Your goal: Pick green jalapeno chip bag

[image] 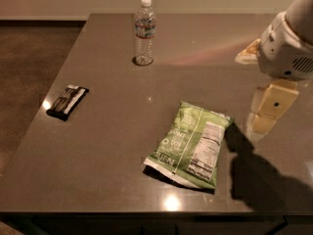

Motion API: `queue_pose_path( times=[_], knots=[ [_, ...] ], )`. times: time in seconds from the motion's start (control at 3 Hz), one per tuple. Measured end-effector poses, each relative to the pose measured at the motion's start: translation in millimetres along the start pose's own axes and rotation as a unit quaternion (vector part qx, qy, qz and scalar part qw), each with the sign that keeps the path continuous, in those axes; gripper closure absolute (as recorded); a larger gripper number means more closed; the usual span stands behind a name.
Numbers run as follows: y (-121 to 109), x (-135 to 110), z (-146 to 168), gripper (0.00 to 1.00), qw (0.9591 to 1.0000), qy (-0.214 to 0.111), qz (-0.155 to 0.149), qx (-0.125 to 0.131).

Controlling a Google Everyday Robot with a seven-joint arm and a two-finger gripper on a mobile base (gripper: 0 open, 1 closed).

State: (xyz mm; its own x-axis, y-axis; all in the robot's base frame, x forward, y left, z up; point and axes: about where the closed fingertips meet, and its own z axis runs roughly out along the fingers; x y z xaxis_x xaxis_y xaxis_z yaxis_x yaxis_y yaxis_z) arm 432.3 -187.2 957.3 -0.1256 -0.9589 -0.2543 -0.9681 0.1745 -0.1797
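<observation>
Light-green foil is seen on the green jalapeno chip bag (pixel 191 148), laid flat on the bench (pixel 107 146) at lower centre, white nutrition panel upward; its lettering cannot be read. The gripper (pixel 264 117) is held at the right edge, near the bag but apart from it; its jaws are fully open. A water bottle (pixel 145 32) is stood at upper centre.

Cropped at the top-right corner: arm (pixel 288 43) above the gripper (pixel 264 116), near the green jalapeno chip bag (pixel 191 145); bag's small print unreadable.
</observation>
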Motion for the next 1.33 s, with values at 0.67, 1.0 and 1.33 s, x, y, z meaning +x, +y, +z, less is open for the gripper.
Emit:
queue_pose_path(
  times=[0.67,1.0,1.33],
  knots=[
    [32.7,-29.8,57.4,0.00,0.9918,-0.046,-0.087,-0.081],
    [41.3,-38.2,85.6,0.00,0.9847,-0.052,-0.128,-0.105],
    [44.4,-42.5,106.2,0.00,0.9782,-0.043,-0.165,-0.119]
  ],
)
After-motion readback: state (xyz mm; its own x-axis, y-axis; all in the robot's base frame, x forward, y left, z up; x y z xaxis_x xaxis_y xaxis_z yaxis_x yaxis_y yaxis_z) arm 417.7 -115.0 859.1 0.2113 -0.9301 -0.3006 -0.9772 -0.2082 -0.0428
